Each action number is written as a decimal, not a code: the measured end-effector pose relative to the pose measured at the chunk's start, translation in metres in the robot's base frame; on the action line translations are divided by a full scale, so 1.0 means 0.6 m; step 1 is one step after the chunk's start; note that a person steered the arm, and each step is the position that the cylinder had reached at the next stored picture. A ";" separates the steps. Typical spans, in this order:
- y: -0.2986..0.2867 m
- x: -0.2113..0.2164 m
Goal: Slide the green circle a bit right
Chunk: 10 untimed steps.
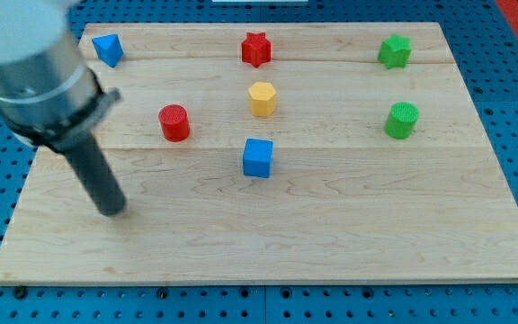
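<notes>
The green circle [402, 120] is a short green cylinder standing on the wooden board [331, 234] at the view's right, about mid-height. My tip [112, 211] rests on the board at the view's left, far from the green circle. It is below and left of the red circle [174, 122] and touches no block.
A green star [394, 50] sits above the green circle near the top right. A red star [256, 49] is at the top middle, a yellow hexagon [262, 98] below it, a blue cube [258, 157] under that. A blue block [108, 49] is at the top left.
</notes>
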State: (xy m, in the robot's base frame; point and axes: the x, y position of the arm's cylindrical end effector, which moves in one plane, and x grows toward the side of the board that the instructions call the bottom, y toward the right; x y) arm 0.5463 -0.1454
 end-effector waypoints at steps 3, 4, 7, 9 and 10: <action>0.503 -0.007; 0.533 -0.075; 0.481 -0.201; 0.477 -0.222; 0.520 -0.225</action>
State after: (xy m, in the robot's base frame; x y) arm 0.4114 0.1664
